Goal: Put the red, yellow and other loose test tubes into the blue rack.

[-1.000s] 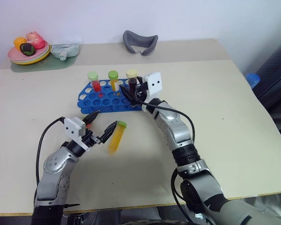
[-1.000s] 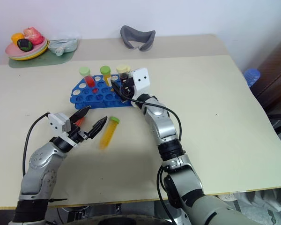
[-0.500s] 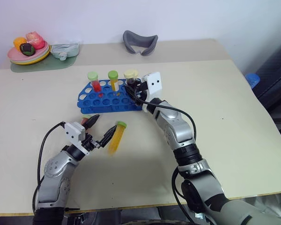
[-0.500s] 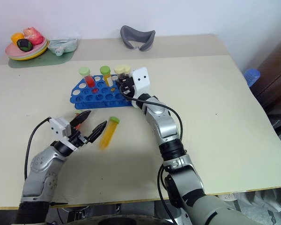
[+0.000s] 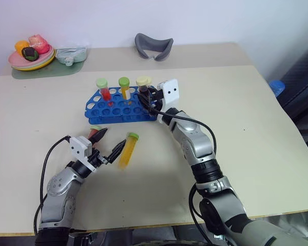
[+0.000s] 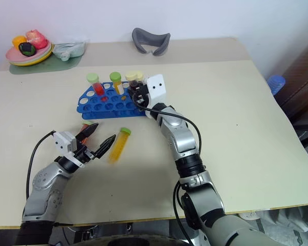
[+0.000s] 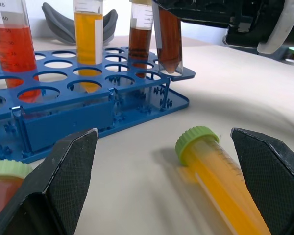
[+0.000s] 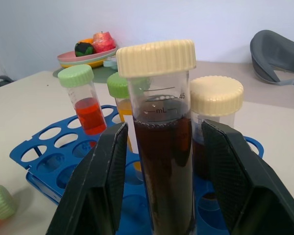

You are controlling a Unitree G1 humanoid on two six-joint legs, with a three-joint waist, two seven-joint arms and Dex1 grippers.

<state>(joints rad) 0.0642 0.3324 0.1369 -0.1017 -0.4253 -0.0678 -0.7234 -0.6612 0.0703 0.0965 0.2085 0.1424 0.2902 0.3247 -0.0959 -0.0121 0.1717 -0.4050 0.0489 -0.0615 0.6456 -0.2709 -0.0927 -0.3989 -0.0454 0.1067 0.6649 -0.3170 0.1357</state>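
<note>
Beige table [image 5: 256, 128] against a white wall: the right gripper [image 8: 161, 161] clamps a brown tube [image 8: 162, 147] upright over the blue rack [image 5: 118, 108]. The left gripper [image 5: 107, 145], spread open, flanks a yellow tube [image 5: 127, 150] lying flat; a red tube [image 7: 2, 188] lies just beside it.

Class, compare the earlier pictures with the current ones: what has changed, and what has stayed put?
The right hand closed on the dark brown tube at the right end of the blue rack. The left hand stayed open, facing the lying yellow tube. The racked red tube and racked yellow tube did not move.
</note>
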